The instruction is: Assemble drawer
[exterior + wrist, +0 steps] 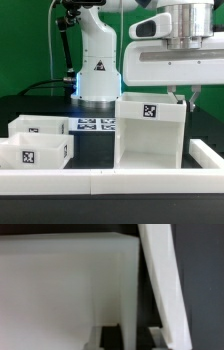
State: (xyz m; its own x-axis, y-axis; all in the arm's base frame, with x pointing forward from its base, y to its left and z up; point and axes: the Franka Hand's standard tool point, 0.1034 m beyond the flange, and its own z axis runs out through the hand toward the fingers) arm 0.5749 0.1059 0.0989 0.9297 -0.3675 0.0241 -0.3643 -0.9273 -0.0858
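Note:
The drawer casing, a tall white box with a square tag on its top edge, stands at the exterior view's right. My gripper reaches down over its right wall with one finger inside and one outside. In the wrist view the gripper has its jaws close against that wall, so it looks shut on it. Two shallow white trays with tags lie at the exterior view's left, one behind and one in front.
The marker board lies flat to the left of the casing, near the robot base. A long low white rail runs along the front and turns up the exterior view's right side, close to the casing.

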